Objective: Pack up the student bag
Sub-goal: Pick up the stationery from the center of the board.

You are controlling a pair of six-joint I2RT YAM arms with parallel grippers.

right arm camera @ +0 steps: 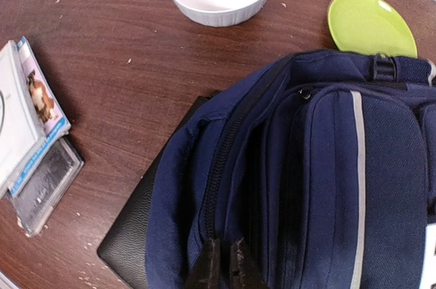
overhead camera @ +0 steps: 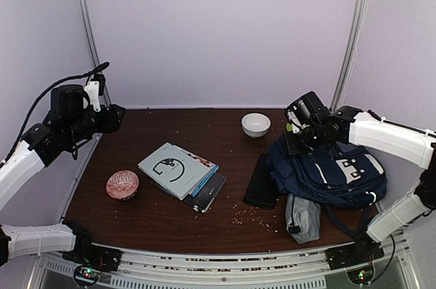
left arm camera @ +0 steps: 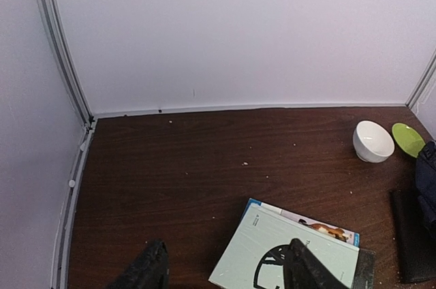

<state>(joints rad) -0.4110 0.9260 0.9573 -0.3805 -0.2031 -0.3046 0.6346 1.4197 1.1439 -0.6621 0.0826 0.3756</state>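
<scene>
The student bag (overhead camera: 327, 173), likely soft and slumping, lies just right of the white bowl (overhead camera: 255, 124); best grasped by its zip edge. Right gripper (right arm camera: 225, 262) rests closed at that zip; left gripper (left arm camera: 228, 258), far left of the bowl, stands open

Table (overhead camera: 204, 132) layout: backpack (overhead camera: 327, 173) lies on the right side. Flat case (overhead camera: 261, 181) just left of it, its right edge tucked under the backpack. Pouch (overhead camera: 303, 217) in front of the backpack, touching its near edge. Plate (right arm camera: 371, 23) behind the backpack, partly covered by it. Bowl (overhead camera: 255, 124) left of the plate, behind the case, near the back edge. Stack of books (overhead camera: 180, 172) at centre, left of the case, apart from it. Second bowl (overhead camera: 122, 185) left of the books, close by. Crumbs (overhead camera: 262, 215) scattered in front of the case.
</scene>
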